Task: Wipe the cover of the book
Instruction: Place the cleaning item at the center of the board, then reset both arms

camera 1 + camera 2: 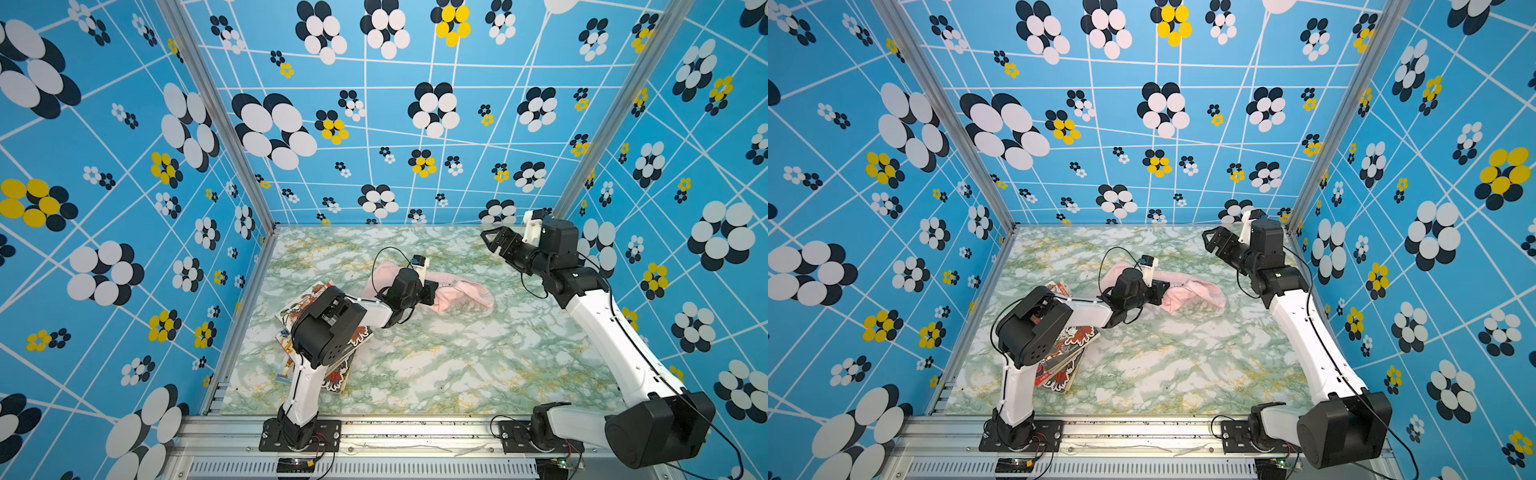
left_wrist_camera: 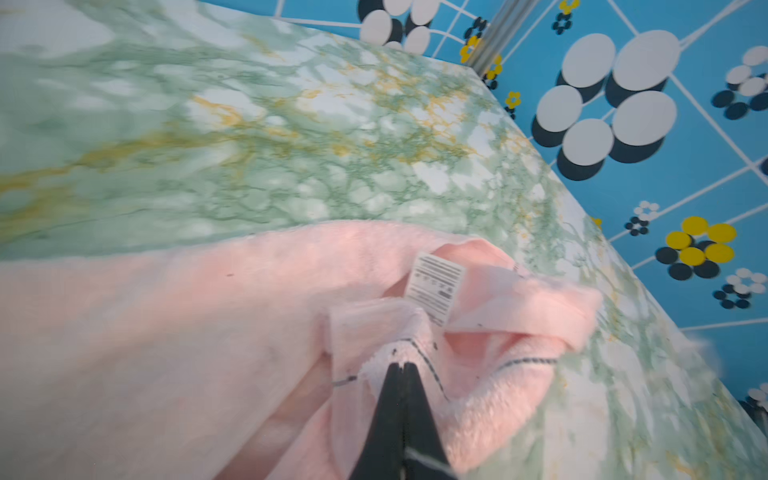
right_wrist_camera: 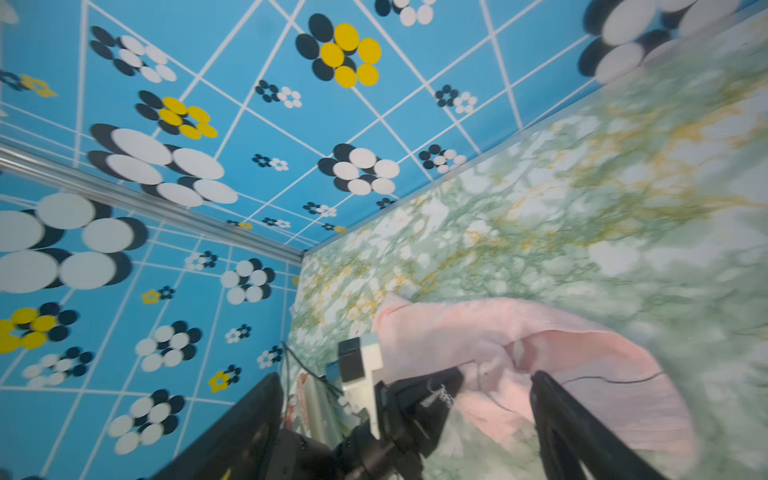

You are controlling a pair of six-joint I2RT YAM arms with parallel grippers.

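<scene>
The book (image 1: pixel 312 297) has a red, black and white illustrated cover. It lies on top of other books at the table's left, and my left arm hides much of it in both top views (image 1: pixel 1073 338). A crumpled pink towel (image 1: pixel 465 294) (image 1: pixel 1198 294) lies mid-table, to the right of the book. My left gripper (image 1: pixel 432 291) (image 2: pixel 401 366) is shut on a stitched edge of the towel (image 2: pixel 199 332) near its white label (image 2: pixel 436 286). My right gripper (image 1: pixel 488 240) (image 3: pixel 403 376) hangs open above the back right of the table, holding nothing, with the towel (image 3: pixel 590 353) beyond it.
The green marbled table (image 1: pixel 436 365) is boxed in by blue flowered walls (image 1: pixel 124 208) on three sides. An aluminium rail (image 1: pixel 415 432) with both arm bases runs along the front. A black cable (image 1: pixel 376 266) loops above the left wrist.
</scene>
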